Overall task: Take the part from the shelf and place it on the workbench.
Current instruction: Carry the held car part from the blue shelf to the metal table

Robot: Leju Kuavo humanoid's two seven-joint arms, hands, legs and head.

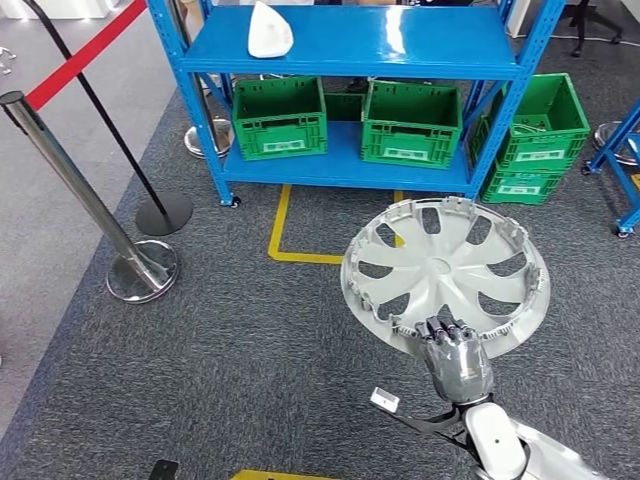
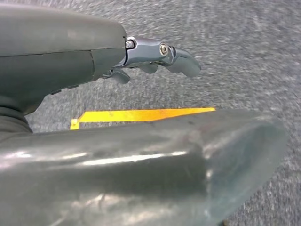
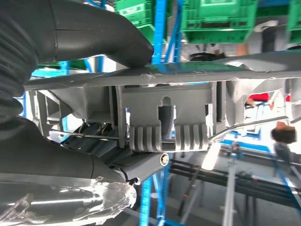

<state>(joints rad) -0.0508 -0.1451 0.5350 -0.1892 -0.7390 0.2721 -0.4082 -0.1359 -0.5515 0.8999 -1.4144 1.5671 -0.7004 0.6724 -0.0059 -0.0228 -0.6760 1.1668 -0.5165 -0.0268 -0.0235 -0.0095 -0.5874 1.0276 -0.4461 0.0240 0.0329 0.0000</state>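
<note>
Silver plastic wheel cover (image 1: 445, 272), the part, was held level above the grey carpet (image 1: 226, 340), near the blue shelf (image 1: 355, 45) but clear of it. The right hand (image 1: 455, 355) clamped the cover's near rim, fingers (image 1: 441, 328) over the top edge; the right wrist view showed the thumb (image 3: 103, 35) pressed on the rim (image 3: 160, 75). The left hand (image 2: 156, 59) hung above the carpet, holding nothing, fingers loosely extended. Green crates (image 1: 281, 117) sat on the lower shelf, a white object (image 1: 269, 32) on the upper. A stanchion (image 1: 83, 195) stood at left.
</note>
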